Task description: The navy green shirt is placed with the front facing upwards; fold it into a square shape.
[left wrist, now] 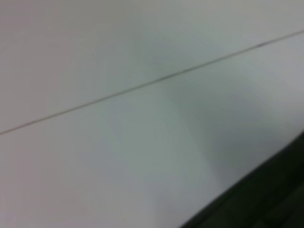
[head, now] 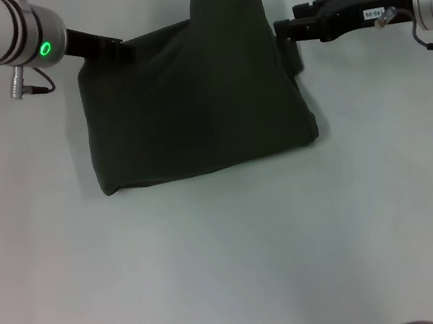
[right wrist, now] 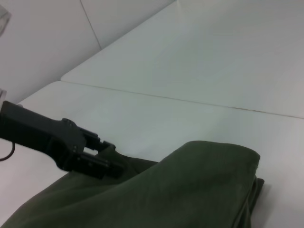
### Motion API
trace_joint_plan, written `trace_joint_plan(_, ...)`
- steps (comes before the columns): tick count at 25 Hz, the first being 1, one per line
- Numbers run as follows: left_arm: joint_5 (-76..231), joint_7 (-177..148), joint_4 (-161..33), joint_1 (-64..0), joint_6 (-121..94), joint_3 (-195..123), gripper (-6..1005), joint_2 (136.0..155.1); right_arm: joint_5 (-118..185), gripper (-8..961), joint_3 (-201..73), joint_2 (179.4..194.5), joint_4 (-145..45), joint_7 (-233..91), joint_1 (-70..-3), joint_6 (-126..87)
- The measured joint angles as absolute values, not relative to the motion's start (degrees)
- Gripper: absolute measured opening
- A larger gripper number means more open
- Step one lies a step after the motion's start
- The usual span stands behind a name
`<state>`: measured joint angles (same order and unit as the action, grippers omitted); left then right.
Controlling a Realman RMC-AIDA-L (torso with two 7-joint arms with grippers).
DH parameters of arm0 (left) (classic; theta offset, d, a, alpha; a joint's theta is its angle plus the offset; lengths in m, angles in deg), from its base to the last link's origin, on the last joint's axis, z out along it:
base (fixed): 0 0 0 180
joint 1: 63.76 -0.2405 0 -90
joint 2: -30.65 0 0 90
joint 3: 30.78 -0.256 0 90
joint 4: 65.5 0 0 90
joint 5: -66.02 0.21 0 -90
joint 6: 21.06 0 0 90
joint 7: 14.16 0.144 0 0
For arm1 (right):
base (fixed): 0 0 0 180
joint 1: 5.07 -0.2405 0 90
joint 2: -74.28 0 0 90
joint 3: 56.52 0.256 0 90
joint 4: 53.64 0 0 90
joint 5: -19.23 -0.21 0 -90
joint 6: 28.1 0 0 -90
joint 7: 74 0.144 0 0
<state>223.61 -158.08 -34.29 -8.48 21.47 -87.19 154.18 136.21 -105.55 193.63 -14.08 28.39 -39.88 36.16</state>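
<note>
- Pale white worktop [head: 237,276], with a thin seam line across it in both wrist views.
- Navy green shirt [head: 190,108] lying on the far middle of the worktop, already folded into a thick, roughly rectangular bundle; plain dark fabric on top, no lettering showing.
- One raised hump of cloth at the far right corner of the bundle, standing higher than the rest; same rounded fold seen close in the right wrist view [right wrist: 190,185].
- Left end effector [head: 114,46] at the far left corner of the shirt, dark fingers touching the cloth edge; still mostly open.
- Right end effector [head: 288,36] at the right edge of the shirt, just beside the hump, fingertips against the cloth; partly open.
- Left wrist view: mostly bare worktop, a dark blurred shape in one corner, too unclear to name.
</note>
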Motion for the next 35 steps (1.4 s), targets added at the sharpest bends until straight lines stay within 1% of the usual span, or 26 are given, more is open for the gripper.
trace_joint_plan(1,223.6,-158.1,-34.4,-8.4,21.6,-88.0,699,154.17,136.2,526,-105.5,193.63,-14.1,28.4,-39.9,36.1)
trace_joint_plan(12,223.7,-158.7,-34.0,-8.4,21.8,-88.9,466,153.87,136.2,527,-105.5,193.63,-13.9,28.3,-39.9,36.1)
trace_joint_plan(19,223.7,-158.8,-33.8,-8.4,22.4,-88.8,226,153.63,136.2,527,-105.5,193.63,-13.9,28.3,-40.0,36.1)
trace_joint_plan(20,223.7,-158.8,-33.6,-8.5,22.4,-88.8,32,153.60,136.2,527,-105.5,193.63,-13.8,28.3,-40.0,36.1)
trace_joint_plan(26,223.7,-159.0,-31.6,-9.0,23.0,-88.7,28,153.64,136.2,527,-105.5,193.63,-13.8,28.5,-40.0,36.1)
trace_joint_plan(35,229.4,-164.4,-27.0,-11.5,22.8,-88.7,63,153.87,136.2,526,-105.5,193.63,-14.0,28.5,-40.0,36.2)
